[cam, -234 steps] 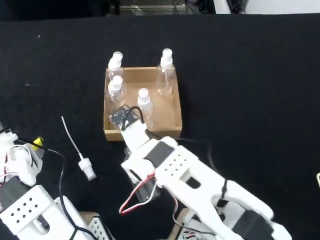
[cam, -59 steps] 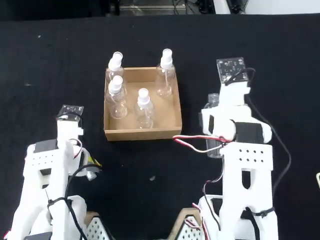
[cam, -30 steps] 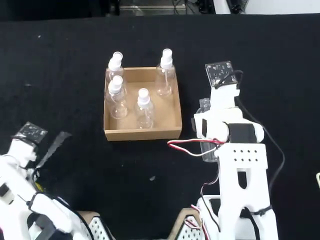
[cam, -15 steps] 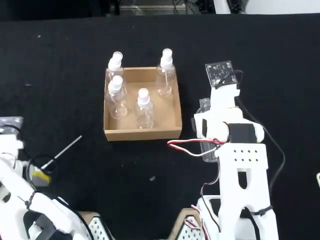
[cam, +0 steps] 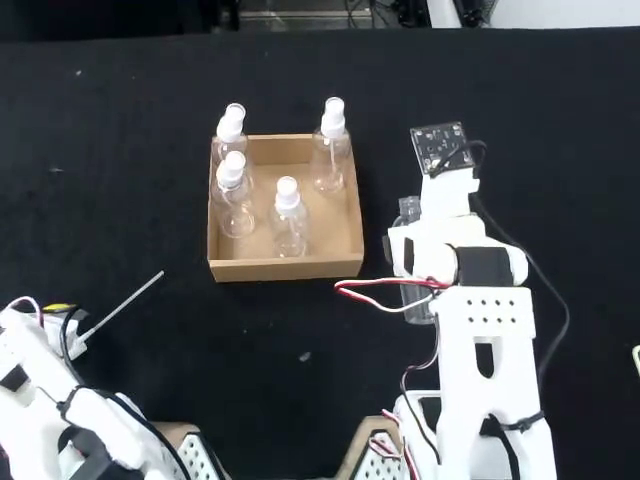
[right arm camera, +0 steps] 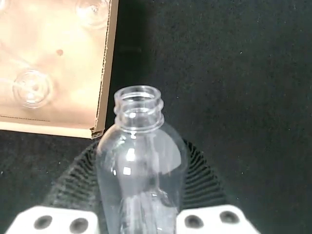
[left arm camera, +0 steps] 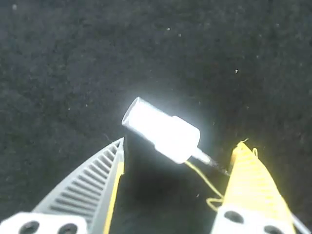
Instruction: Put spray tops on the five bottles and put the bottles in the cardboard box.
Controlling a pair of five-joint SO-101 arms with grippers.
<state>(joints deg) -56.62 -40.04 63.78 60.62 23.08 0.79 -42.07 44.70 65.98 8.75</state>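
A black cloth lies under everything, flecked with lint: one pale speck sits near the front and a second speck lies far back. Beyond the cloth's far edge are a white panel and dark cables — both cut off by the frame.

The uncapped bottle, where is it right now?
In the high view, the uncapped bottle is held tilted well over in the right gripper, just right of the cardboard box.

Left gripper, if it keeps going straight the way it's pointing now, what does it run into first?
The white plastic spray top, sitting right ahead of the left gripper. Beyond it lies the black table cover. How much gap there is between them is unclear from the wrist view.
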